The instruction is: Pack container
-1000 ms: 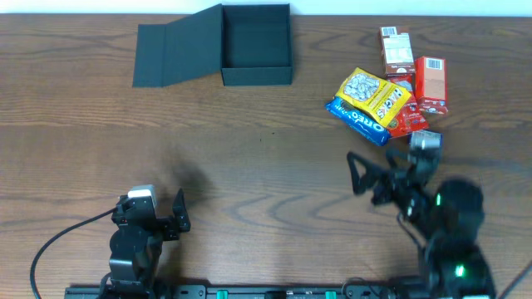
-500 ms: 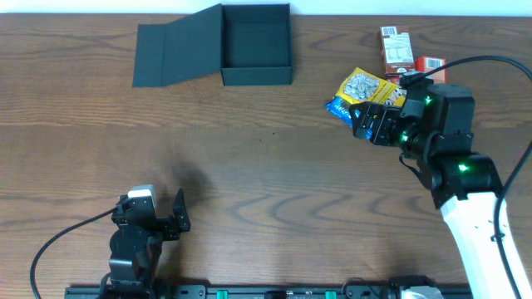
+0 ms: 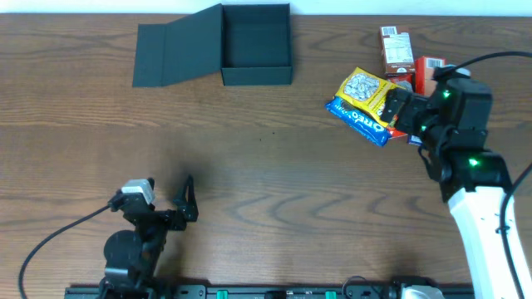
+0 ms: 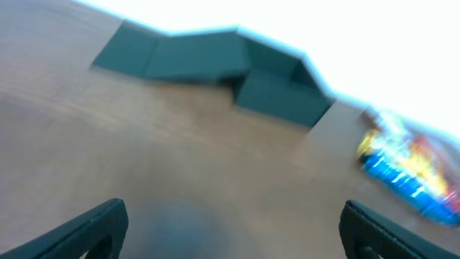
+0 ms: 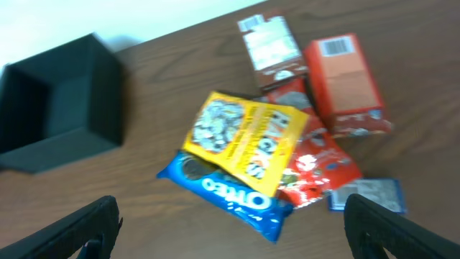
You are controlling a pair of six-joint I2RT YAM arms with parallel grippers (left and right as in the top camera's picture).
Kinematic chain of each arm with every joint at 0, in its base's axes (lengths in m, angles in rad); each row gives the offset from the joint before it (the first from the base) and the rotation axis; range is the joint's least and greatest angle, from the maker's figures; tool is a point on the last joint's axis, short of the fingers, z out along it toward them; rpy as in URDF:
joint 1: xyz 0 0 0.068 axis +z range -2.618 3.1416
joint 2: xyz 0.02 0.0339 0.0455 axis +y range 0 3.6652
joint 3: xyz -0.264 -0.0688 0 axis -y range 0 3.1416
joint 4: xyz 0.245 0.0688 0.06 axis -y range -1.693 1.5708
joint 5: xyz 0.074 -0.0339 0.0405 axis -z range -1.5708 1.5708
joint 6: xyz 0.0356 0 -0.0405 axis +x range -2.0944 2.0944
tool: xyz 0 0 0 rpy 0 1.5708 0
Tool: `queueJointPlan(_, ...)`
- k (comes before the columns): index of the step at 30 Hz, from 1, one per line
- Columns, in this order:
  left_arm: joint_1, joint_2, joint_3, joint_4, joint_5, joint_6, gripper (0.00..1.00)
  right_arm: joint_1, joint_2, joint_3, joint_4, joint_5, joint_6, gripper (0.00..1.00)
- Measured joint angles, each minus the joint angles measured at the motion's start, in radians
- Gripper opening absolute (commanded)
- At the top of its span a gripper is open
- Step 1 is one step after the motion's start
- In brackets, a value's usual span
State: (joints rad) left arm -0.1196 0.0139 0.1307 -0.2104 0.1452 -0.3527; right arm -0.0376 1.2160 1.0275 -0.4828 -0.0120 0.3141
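The black container [image 3: 256,45] sits open at the back of the table, its flap lid [image 3: 177,56] flat to its left; it also shows in the left wrist view [image 4: 277,92] and the right wrist view [image 5: 61,101]. A snack pile lies at the right: a yellow packet [image 3: 371,94], a blue Oreo packet [image 3: 359,122], a red packet [image 5: 315,167] and red cartons [image 3: 396,50]. My right gripper [image 3: 401,106] is open and empty above the pile. My left gripper [image 3: 184,203] is open and empty, well above the table at the front left.
A small grey-blue packet [image 5: 366,196] lies by the red packet. A second red carton [image 5: 343,85] lies to the right of the first one. Bare wooden table [image 3: 274,166] spreads between container and grippers. The left arm's cable [image 3: 58,237] trails at the front left.
My right arm has swung from the front right up to the snack pile and now hangs over it. My left gripper has tilted up a little.
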Motion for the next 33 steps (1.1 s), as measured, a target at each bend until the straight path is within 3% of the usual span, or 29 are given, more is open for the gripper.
queueJointPlan(5, 0.000, 0.126, -0.009, 0.326, 0.071, -0.041, 0.95, -0.049, 0.030, 0.000, 0.042, 0.002, 0.015, 0.99)
queueJointPlan(8, 0.000, 0.344, 0.010, 0.469, 0.131, -0.043, 0.95, -0.072, 0.048, 0.001, 0.093, 0.001, 0.016, 0.99)
queueJointPlan(10, 0.000, 0.511, 0.063, 0.472, 0.165, -0.028, 0.95, -0.088, 0.056, 0.001, 0.108, 0.002, 0.016, 0.99)
queueJointPlan(14, 0.000, 0.877, 0.329, 0.360, 0.215, 0.058, 0.95, -0.133, 0.072, 0.001, 0.105, 0.001, 0.019, 0.99)
queueJointPlan(22, -0.035, 1.520, 1.116, -0.053, 0.212, 0.220, 0.95, -0.213, 0.079, 0.002, 0.064, 0.002, 0.014, 0.99)
queueJointPlan(27, -0.128, 1.881, 1.587, -0.271, 0.104, 0.235, 0.95, -0.235, 0.079, 0.003, 0.060, 0.002, 0.011, 0.99)
queueJointPlan(33, -0.233, 2.190, 1.930, -0.391, -0.008, 0.238, 0.95, -0.248, 0.080, 0.003, 0.071, 0.003, 0.000, 0.99)
